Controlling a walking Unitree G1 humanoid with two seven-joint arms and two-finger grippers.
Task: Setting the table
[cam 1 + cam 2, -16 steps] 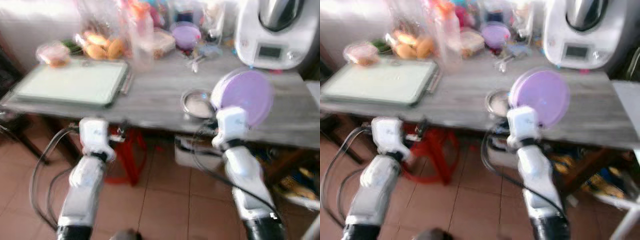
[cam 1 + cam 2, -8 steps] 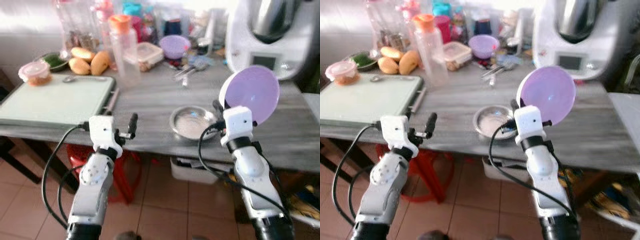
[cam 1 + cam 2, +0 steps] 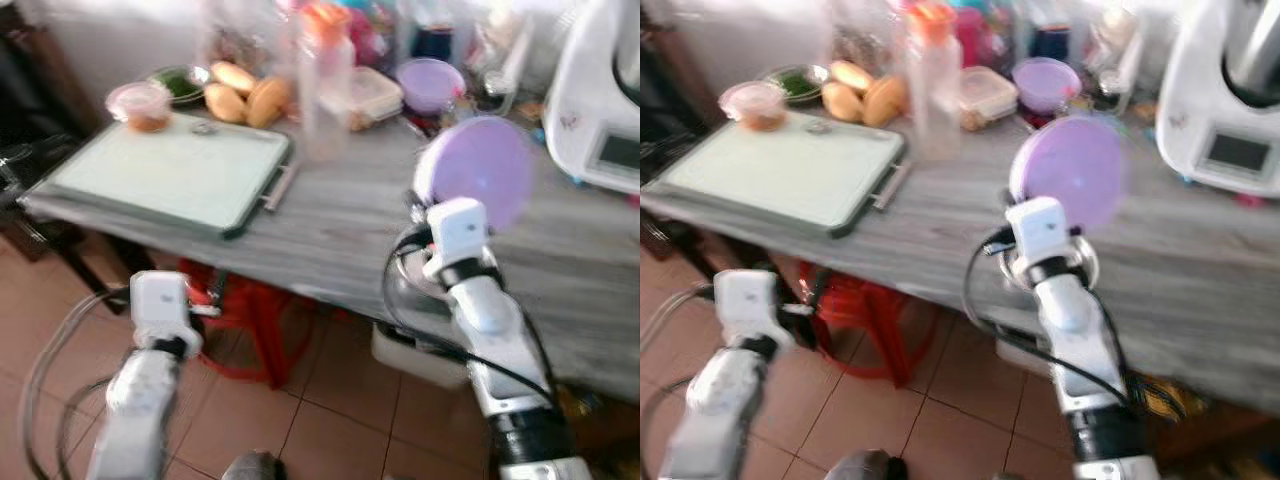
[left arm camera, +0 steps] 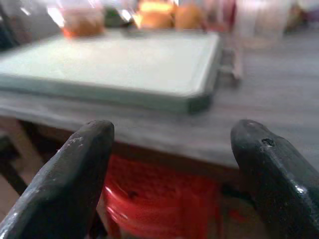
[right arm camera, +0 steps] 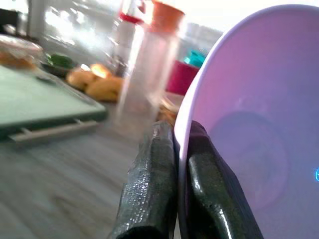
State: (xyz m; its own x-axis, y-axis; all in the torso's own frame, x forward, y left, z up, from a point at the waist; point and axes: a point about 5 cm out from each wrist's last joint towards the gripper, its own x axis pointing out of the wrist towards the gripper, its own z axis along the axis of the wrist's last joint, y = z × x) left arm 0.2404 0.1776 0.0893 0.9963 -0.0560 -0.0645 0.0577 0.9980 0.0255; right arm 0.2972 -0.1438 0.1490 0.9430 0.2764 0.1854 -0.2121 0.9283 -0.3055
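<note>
Carrying the purple bowl upright over the grey tabletop, the right hand pinches its rim tight. The left hand hangs spread and empty below the table edge. Next call: pick a bare spot, set the bowl down.

lilac bowl, upright, pinched at rim

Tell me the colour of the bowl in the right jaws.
Light purple bowl, clearest in the right wrist view.
</note>
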